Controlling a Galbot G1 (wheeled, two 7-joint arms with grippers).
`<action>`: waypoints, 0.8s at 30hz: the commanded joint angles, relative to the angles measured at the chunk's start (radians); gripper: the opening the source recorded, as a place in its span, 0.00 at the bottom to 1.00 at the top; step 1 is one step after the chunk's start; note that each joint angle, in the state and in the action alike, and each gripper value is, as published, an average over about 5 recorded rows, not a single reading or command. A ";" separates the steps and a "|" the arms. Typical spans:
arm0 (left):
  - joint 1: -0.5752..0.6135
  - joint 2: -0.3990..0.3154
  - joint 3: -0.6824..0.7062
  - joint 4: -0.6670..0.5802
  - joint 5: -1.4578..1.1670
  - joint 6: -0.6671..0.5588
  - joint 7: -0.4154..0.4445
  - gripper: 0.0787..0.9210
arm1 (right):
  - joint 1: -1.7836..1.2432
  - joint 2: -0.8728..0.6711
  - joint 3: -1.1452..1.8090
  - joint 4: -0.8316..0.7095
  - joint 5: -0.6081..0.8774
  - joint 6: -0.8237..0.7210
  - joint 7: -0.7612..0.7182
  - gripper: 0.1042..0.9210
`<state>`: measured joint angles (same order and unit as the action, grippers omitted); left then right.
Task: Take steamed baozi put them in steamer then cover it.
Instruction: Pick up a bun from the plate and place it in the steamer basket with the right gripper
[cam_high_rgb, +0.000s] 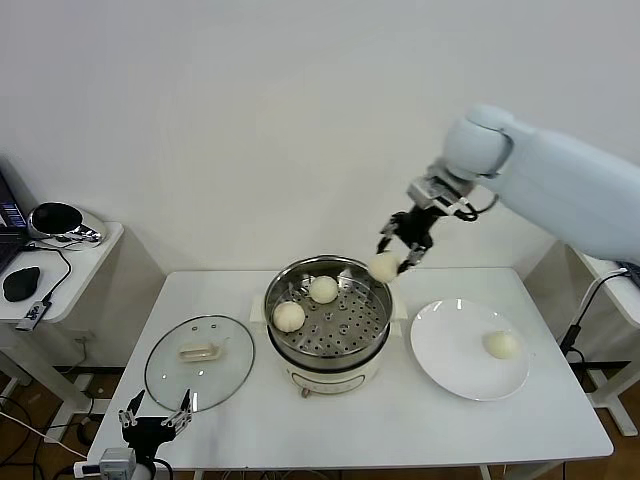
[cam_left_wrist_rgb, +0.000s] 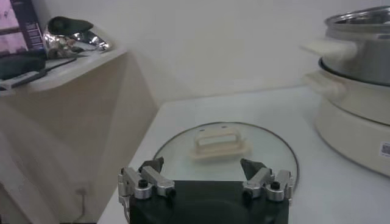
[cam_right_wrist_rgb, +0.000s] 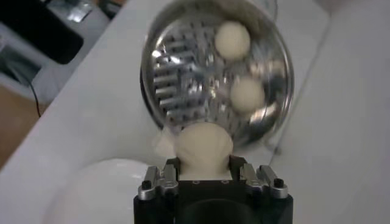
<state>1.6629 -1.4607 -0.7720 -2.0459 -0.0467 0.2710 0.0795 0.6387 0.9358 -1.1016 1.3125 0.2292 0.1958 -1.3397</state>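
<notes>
Two small round cream-white buns (cam_high_rgb: 305, 303) already sit in the shiny round steel steamer (cam_high_rgb: 330, 345). The right gripper (cam_high_rgb: 400, 250) squeezes a third bun (cam_high_rgb: 384, 266) above its rim. One bun (cam_high_rgb: 500, 344) waits on the flat white plate (cam_high_rgb: 445, 362). The clear glass lid (cam_high_rgb: 165, 375) lies on the table, near the wide-open left gripper (cam_high_rgb: 155, 415).

A white table (cam_high_rgb: 400, 420) fills the centre. A round white plate (cam_high_rgb: 455, 365) lies at four o'clock. At nine o'clock, a side desk (cam_high_rgb: 85, 270) holds a black computer mouse (cam_high_rgb: 20, 283) and a laptop (cam_high_rgb: 10, 222).
</notes>
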 joint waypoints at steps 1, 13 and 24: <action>0.005 -0.008 -0.006 -0.021 -0.003 0.003 0.004 0.88 | 0.000 0.219 -0.047 0.009 -0.223 0.376 0.025 0.50; 0.007 -0.011 -0.019 -0.018 -0.015 0.005 0.007 0.88 | -0.127 0.293 -0.028 0.047 -0.450 0.527 0.056 0.50; 0.006 -0.010 -0.023 -0.003 -0.017 0.005 0.007 0.88 | -0.220 0.301 -0.011 0.048 -0.511 0.594 0.072 0.50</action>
<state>1.6694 -1.4722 -0.7936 -2.0545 -0.0630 0.2761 0.0864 0.5076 1.2002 -1.1261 1.3508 -0.1710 0.6822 -1.2848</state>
